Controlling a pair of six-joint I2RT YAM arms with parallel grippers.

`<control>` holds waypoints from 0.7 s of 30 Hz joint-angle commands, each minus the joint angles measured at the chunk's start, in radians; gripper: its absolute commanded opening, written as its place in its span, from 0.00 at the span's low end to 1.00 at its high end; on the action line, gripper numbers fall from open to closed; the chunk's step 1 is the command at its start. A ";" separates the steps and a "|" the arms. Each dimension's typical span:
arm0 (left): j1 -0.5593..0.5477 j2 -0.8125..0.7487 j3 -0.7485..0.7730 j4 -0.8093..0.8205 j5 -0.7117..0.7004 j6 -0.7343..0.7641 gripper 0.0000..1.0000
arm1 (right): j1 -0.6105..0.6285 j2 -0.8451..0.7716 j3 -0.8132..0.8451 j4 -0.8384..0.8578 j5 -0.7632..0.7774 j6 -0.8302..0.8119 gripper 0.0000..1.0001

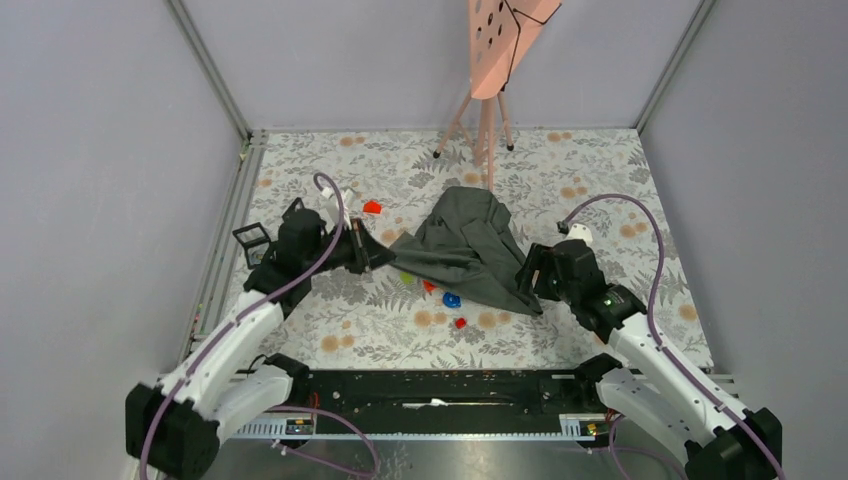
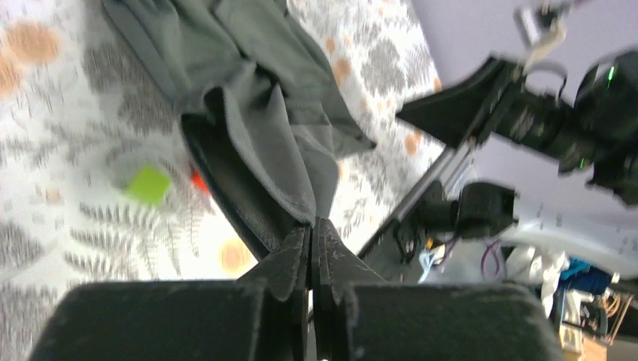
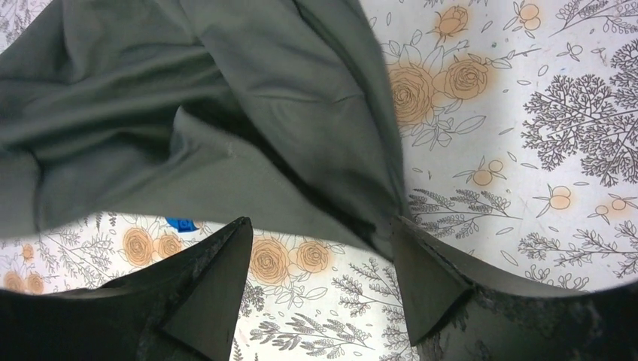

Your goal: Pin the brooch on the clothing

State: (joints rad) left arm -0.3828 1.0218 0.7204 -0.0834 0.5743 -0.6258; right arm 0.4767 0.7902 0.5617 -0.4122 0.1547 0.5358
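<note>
Status: pinning not started, both arms are on fabric handling.

- Left hand (image 1: pixel 372 252), left of tabletop (image 1: pixel 620 170) centre: fingers (image 2: pixel 290 252) are pressed together with a fold of the T-shirt's left corner pinched at their tips. The fabric is pulled taut toward the hand and that corner looks lifted off the surface.
- Loose small bits: one red piece (image 1: pixel 372 207) sits behind the left hand toward the far edge. A green piece (image 1: pixel 407 277), a second red piece (image 1: pixel 428 285), a blue piece (image 1: pixel 451 299) and a third red piece (image 1: pixel 460 322) are scattered between the shirt and the near edge. Presumably one of them is the brooch, but they are too small to tell which. Neither hand holds any of them.
- T-shirt (image 1: pixel 470 245): mid-tabletop, a bit toward the far edge, bunched and folded over itself, not spread flat. No pin shows on the visible fabric.
- Pink stand (image 1: pixel 490 60) at the far edge, just behind the shirt. No part in this.
- Right hand (image 3: pixel 321 226), right of centre at the shirt's near-right corner: spread wide, gripping nothing. The hem hangs across the gap between its fingers, and the corner is at or touching one finger.

Judgement: early stage. Left to do: right hand takes its corner, the shirt is flattened or held taut, the brooch is picked up and fixed on. That is essentially the whole task.
</note>
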 commanded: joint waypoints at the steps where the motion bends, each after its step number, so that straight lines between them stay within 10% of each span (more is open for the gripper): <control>1: -0.022 -0.209 -0.076 -0.317 0.012 0.107 0.00 | 0.000 0.022 0.033 0.064 -0.004 -0.014 0.75; 21: -0.067 -0.323 -0.049 -0.605 -0.131 0.122 0.00 | 0.179 0.289 0.025 0.351 -0.312 0.022 0.67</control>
State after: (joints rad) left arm -0.4480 0.7078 0.6239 -0.6964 0.4793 -0.5213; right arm 0.6025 1.0542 0.5697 -0.1635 -0.1043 0.5957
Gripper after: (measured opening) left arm 0.014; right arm 0.686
